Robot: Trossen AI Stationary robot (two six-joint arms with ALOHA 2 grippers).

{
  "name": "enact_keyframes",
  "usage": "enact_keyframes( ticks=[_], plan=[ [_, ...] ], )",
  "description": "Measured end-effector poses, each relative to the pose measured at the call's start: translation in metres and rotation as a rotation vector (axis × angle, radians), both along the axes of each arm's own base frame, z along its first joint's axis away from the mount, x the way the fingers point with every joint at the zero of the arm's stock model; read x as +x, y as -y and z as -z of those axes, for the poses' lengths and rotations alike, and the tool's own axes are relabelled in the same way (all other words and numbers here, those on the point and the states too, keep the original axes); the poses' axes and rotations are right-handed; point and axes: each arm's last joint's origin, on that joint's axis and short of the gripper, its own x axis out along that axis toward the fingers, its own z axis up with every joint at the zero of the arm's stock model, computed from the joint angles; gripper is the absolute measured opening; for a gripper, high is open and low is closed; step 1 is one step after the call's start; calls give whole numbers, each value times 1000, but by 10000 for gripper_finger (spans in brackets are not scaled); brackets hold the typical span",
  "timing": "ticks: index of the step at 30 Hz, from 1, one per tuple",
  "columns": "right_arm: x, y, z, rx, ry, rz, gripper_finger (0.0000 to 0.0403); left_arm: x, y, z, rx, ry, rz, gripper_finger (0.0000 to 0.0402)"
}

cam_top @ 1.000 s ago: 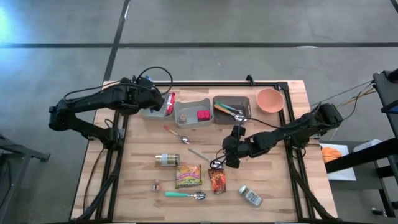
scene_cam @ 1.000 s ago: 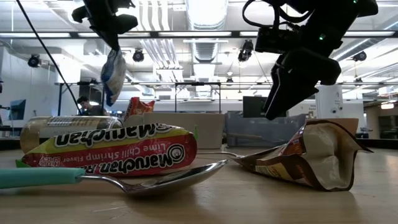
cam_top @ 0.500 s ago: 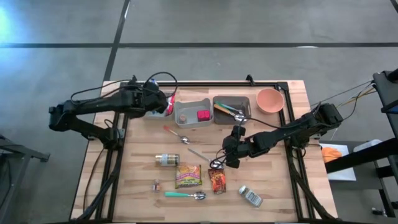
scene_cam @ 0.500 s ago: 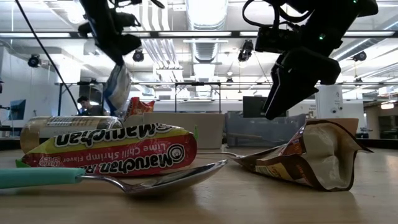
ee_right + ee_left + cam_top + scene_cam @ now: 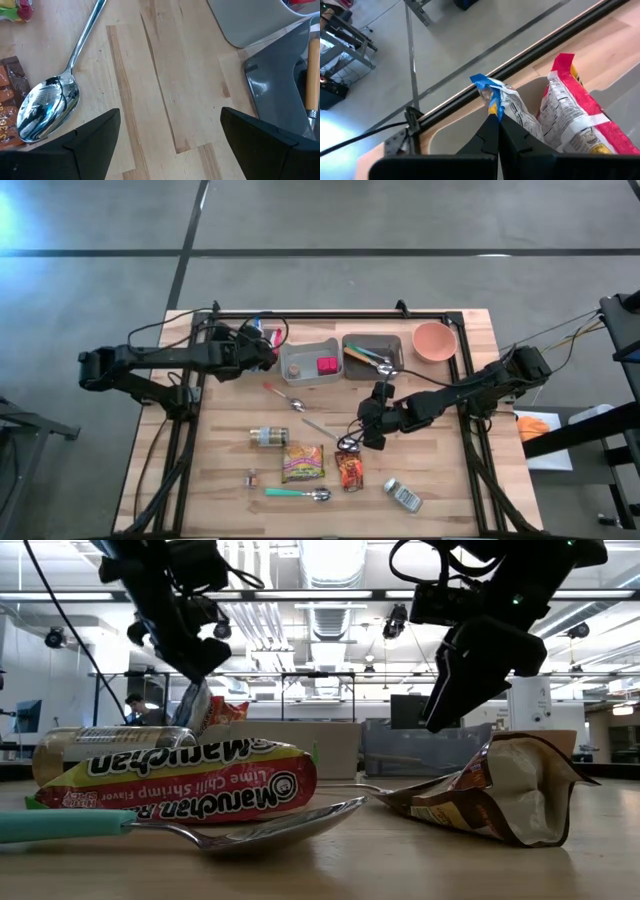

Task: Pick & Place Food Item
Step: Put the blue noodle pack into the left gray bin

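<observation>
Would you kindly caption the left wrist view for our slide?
Left gripper shut on a white-and-blue snack packet, beside a red packet in a grey bin.

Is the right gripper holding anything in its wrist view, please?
No, the right gripper stands open over bare table, with a spoon lying beside it.

A grey concrete floor (image 5: 330,215) surrounds a pale wooden desk (image 5: 450,470), crossed by dark seam lines. A bluish glare falls on the floor at the far left. Seen level across the desk, the room beyond is a large open workshop. Long ceiling lights (image 5: 325,560) run overhead among white ducts and beams. Spot lamps (image 5: 55,637) hang from rails. A person (image 5: 132,708) sits far off at the left. Low partitions (image 5: 300,745) stand behind the desk.
</observation>
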Motion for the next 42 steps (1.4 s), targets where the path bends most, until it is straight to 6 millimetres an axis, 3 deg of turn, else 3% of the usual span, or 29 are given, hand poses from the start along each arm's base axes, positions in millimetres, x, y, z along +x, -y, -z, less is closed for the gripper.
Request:
enact_keyframes(
  ticks=[10,26,42],
  plan=[
    [2,0,-1,-4,13,-15,343,0,2,23,-41,50,59,0],
    [4,-1,-2,-8,34,-33,343,2,4,24,-119,118,82,0],
    [2,-1,1,-10,35,-36,343,7,-8,15,-13,251,-1,0]
  ],
)
